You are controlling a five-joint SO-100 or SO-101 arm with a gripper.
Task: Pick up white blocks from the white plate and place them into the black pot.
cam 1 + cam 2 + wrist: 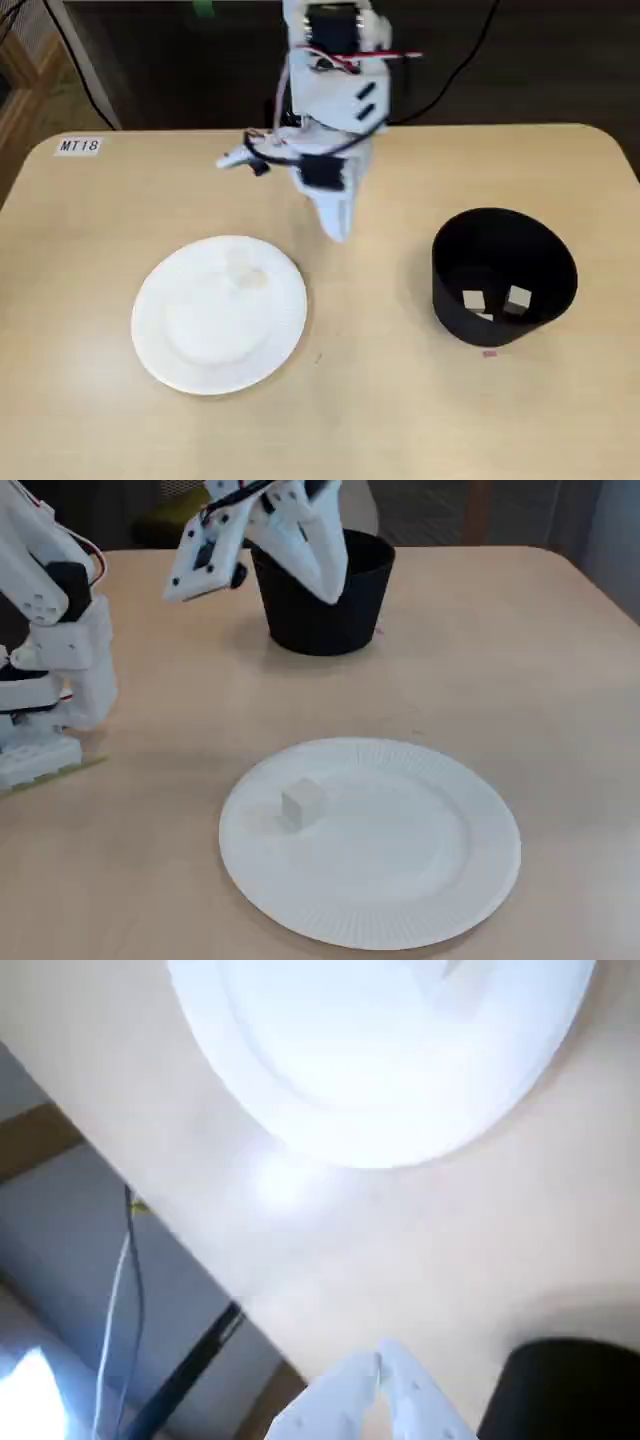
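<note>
Cream-white, the single block (302, 803) left on the white plate (430, 900) sits toward the plate's left side in a fixed view, resting flat on the smooth centre just inside the ridged rim; in a fixed view from above it shows only as a faint pale patch (247, 277) on the upper part of the plate (180, 360). Three more white blocks (473, 300) (518, 298) lie close together on the floor of the black pot (555, 260), which stands upright on the table (400, 420), well apart from the plate and to its right in that view. The gripper (338, 232) hangs in the air above bare wood between plate and pot, nearer the far edge, its white fingers pressed together to a point with nothing between them; the wrist view shows the same closed tips (379, 1357) with the plate (380, 1110) ahead and the pot's wall (565, 1390) at the lower right. A small label (79, 146) is stuck near the table's far left corner.
</note>
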